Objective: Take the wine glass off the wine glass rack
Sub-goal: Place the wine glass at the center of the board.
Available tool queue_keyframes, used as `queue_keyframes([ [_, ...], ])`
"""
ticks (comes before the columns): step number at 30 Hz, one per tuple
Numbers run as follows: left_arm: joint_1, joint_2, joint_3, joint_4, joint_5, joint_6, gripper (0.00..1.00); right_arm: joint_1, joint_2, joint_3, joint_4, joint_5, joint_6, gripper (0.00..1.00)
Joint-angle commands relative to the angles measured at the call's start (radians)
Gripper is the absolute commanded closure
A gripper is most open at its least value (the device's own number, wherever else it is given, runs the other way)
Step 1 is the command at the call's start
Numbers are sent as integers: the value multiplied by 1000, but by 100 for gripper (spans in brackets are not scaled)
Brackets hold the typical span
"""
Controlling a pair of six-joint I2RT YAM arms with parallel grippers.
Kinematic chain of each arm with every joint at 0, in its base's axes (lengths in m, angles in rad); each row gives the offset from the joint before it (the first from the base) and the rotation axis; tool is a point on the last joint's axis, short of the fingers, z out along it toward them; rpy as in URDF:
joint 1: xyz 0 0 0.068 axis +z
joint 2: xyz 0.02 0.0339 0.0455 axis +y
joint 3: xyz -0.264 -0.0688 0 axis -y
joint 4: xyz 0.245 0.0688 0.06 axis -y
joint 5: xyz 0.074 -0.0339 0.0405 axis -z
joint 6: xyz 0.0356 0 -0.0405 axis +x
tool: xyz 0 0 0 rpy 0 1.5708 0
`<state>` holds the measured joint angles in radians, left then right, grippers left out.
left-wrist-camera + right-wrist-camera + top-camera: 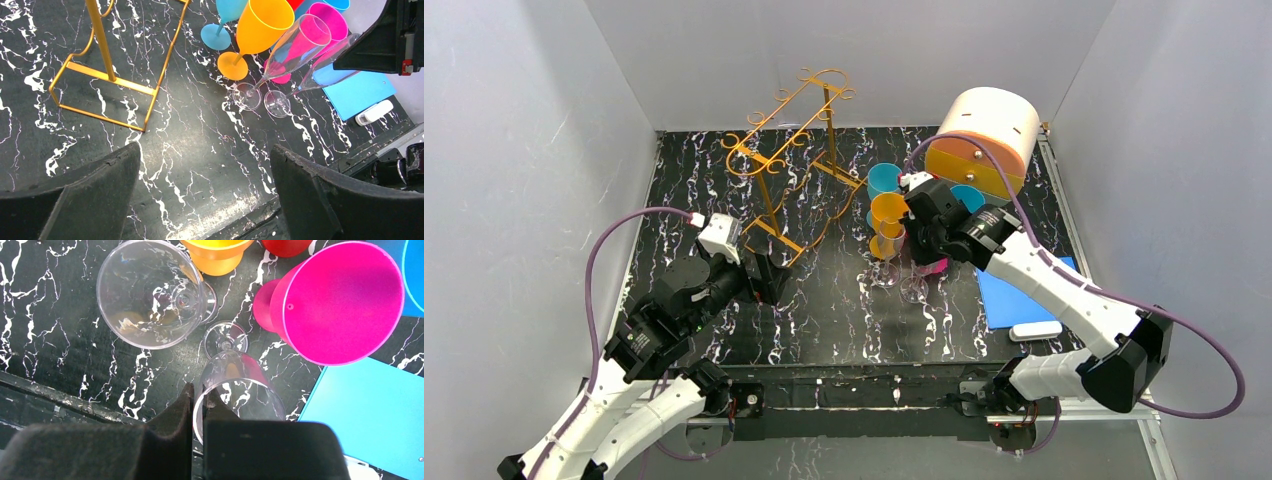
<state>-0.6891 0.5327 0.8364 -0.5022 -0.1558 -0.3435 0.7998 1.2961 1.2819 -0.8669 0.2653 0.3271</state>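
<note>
right gripper (pixel 199 399) body blocks the near part of the wine glass (pixel 240 385) rim in its own wrist view. in the top view the bowl is hidden under that gripper and only the foot shows. can't tell if the foot sits on the table (pixel 200 135) or is just off it. wine glass rack (pixel 789 160) is cut off in the left wrist view, only its base and one post show.

right gripper is pinched closed on the wine glass rim, one finger outside the bowl and one inside. the glass is directly below the gripper, its foot just ahead. second clear glass (pixel 150 292) is ahead-left of the gripper, near but not touching the held one. pink cup (pixel 340 300) is ahead-right. orange cup (pixel 217 255) is further ahead, cut by the frame edge. blue board (pixel 370 410) is to the right.

the rack stands well to the left of the right gripper, apart from the wine glass. left gripper (pixel 205 195) is spread wide, holding nothing, with the rack base just ahead-right of it.
</note>
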Motion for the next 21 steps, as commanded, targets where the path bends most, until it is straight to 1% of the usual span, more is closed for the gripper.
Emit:
queue_keyframes([
  [1,2,9,-6,5,-9,-6,2,-7,30,16,0,-24,-17,91],
  [8,3,29,-12,5,-7,-19,2,-10,38,58,-25,-26,-17,82],
  [9,3,32,-14,10,-17,-34,2,-10,39,65,-32,-18,-17,78],
  [11,2,33,-28,26,-33,-70,2,-12,38,75,-31,-18,-25,74],
  [16,2,19,-54,32,-120,-122,1,-12,41,106,-50,-6,-33,73],
  [21,2,-23,-77,26,-177,-146,2,-12,32,135,-58,2,-43,73],
])
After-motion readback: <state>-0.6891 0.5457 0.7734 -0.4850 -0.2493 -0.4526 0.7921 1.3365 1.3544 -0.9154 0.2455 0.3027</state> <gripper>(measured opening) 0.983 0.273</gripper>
